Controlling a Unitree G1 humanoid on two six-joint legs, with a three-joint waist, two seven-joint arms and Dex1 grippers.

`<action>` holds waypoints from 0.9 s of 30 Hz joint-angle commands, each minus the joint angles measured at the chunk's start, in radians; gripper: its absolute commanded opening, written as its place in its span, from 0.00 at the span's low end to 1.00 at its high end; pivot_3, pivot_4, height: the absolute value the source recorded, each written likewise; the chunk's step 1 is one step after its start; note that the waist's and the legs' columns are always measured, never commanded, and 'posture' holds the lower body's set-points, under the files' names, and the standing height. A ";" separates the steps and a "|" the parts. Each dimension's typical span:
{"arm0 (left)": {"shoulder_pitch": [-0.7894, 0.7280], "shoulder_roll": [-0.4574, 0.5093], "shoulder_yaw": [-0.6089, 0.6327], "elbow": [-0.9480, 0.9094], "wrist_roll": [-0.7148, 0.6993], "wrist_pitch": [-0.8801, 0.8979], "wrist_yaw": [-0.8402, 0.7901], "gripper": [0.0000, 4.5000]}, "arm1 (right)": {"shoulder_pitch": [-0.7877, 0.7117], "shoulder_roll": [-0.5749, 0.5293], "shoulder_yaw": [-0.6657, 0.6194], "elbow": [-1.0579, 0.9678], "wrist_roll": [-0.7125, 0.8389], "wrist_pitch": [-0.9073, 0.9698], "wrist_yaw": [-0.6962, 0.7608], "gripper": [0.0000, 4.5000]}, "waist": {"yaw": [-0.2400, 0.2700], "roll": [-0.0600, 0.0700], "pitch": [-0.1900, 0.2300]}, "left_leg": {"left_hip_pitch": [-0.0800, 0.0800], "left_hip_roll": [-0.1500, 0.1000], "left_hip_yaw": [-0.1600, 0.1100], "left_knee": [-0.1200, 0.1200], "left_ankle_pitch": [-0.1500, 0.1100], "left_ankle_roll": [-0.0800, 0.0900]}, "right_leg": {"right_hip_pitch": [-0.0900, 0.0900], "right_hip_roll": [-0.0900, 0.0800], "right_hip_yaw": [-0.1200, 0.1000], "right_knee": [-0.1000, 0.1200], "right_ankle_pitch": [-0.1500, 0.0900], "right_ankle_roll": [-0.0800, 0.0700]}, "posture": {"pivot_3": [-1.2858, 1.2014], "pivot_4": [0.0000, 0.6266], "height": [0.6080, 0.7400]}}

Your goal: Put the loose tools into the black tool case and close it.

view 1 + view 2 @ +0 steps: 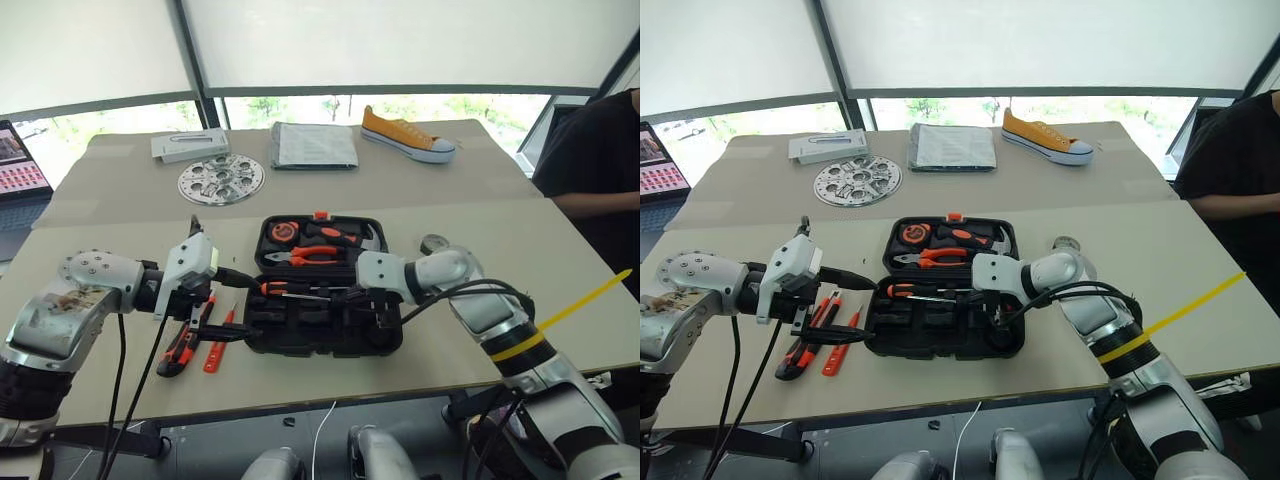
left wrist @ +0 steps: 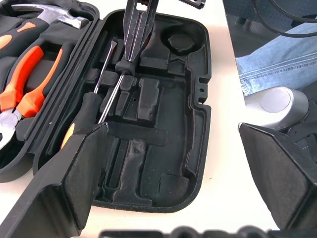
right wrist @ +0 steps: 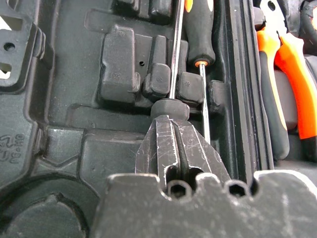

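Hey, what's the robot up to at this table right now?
It's packing loose tools into the open black tool case. The right gripper, shut, is pressing a screwdriver into the recesses beside another one. The left gripper hangs open beside the case. A utility knife and tester screwdriver still lie outside.

The tool case [image 1: 325, 330] is black; the pliers [image 1: 305, 256] inside have orange handles. A yellow shoe [image 1: 405, 134] with a white sole sits on the beige worktop [image 1: 560, 300].

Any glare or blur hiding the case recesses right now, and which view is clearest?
Head views: bright windows behind, but the black tool case reads dark and small. Left wrist view: recesses evenly lit and sharp; its own fingers blur up close. Right wrist view: sharp on the screwdriver, no glare.
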 commanded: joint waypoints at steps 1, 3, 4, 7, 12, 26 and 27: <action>-0.021 -0.004 0.004 -0.010 0.005 -0.023 -0.004 1.00 | 0.045 0.015 0.061 0.081 -0.063 0.026 -0.020 0.00 | 0.000 0.000 -0.001 | 0.000 0.000 0.000 0.000 0.000 0.000 | 0.000 0.000 0.000 0.000 0.000 0.000 | 0.52 0.24 1.00; -0.030 -0.011 -0.005 -0.002 0.008 -0.029 -0.007 1.00 | 0.038 0.045 0.017 0.050 -0.016 0.069 -0.032 0.00 | -0.001 -0.001 -0.002 | 0.001 0.000 0.000 0.000 0.000 0.000 | 0.000 0.000 0.000 0.001 0.000 0.000 | 0.52 0.24 1.00; -0.035 -0.014 -0.009 0.003 0.010 -0.032 -0.009 1.00 | 0.029 0.064 -0.012 0.028 0.018 0.109 -0.035 0.00 | -0.003 -0.002 -0.003 | 0.001 0.000 0.000 0.000 0.000 0.000 | 0.000 0.000 0.000 0.001 0.000 0.000 | 0.52 0.24 1.00; -0.053 -0.020 -0.020 0.022 0.017 -0.042 -0.018 1.00 | -0.004 0.111 -0.070 -0.023 0.087 0.215 -0.036 0.00 | -0.011 -0.002 -0.003 | 0.000 0.000 0.001 0.000 0.001 -0.001 | -0.002 0.000 0.003 0.003 0.000 -0.001 | 0.52 0.24 1.00; -0.070 -0.024 -0.031 0.044 0.029 -0.058 -0.029 1.00 | -0.009 0.133 -0.065 -0.054 0.094 0.261 -0.039 0.00 | -0.015 -0.002 -0.002 | -0.003 0.001 0.001 -0.001 0.000 -0.003 | -0.010 0.001 0.007 0.011 -0.002 -0.006 | 0.52 0.24 1.00; -0.059 -0.014 -0.010 0.029 0.028 -0.054 -0.030 1.00 | -0.035 0.117 -0.103 -0.102 0.139 0.305 -0.054 0.00 | -0.013 -0.001 -0.001 | -0.008 0.001 0.003 -0.001 0.000 -0.003 | -0.016 0.002 0.009 0.012 -0.002 -0.006 | 0.52 0.24 1.00; -0.058 -0.014 -0.009 0.030 0.028 -0.055 -0.031 1.00 | -0.039 0.117 -0.104 -0.103 0.143 0.310 -0.056 0.00 | -0.012 -0.001 -0.001 | -0.009 0.001 0.002 -0.001 0.000 -0.003 | -0.016 0.002 0.009 0.011 -0.002 -0.006 | 0.52 0.24 1.00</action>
